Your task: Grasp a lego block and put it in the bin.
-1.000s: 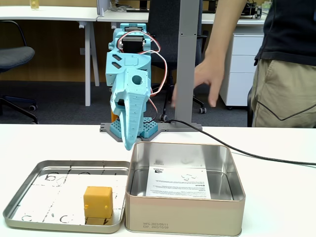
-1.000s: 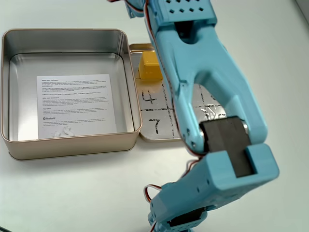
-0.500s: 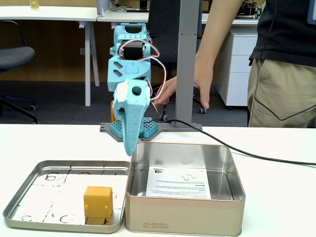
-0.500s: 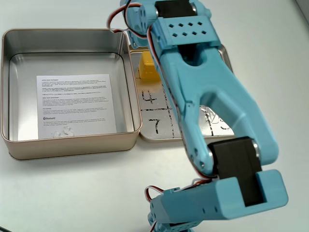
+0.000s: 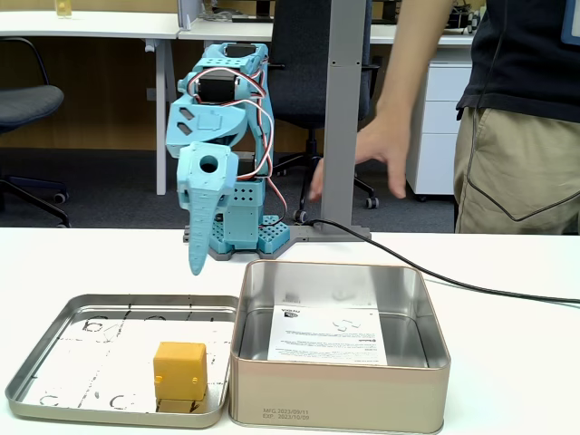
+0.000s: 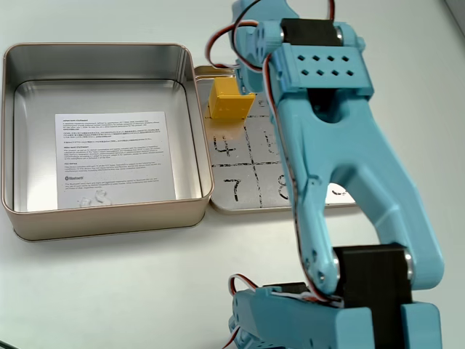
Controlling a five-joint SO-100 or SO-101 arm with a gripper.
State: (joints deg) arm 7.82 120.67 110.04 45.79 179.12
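Shallow tin lid [image 6: 240, 190]: "4", "7", perhaps "8".

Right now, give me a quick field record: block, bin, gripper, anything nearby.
lego block: yellow, sitting in the shallow tin lid, near its corner next to the bin
bin: deep silver tin, only a printed sheet inside
gripper: pointing down, above the lid, clear of the block; holds nothing
person's hand: behind the table, beside the grey post

End effector [image 5: 195, 267] jaw state unclear
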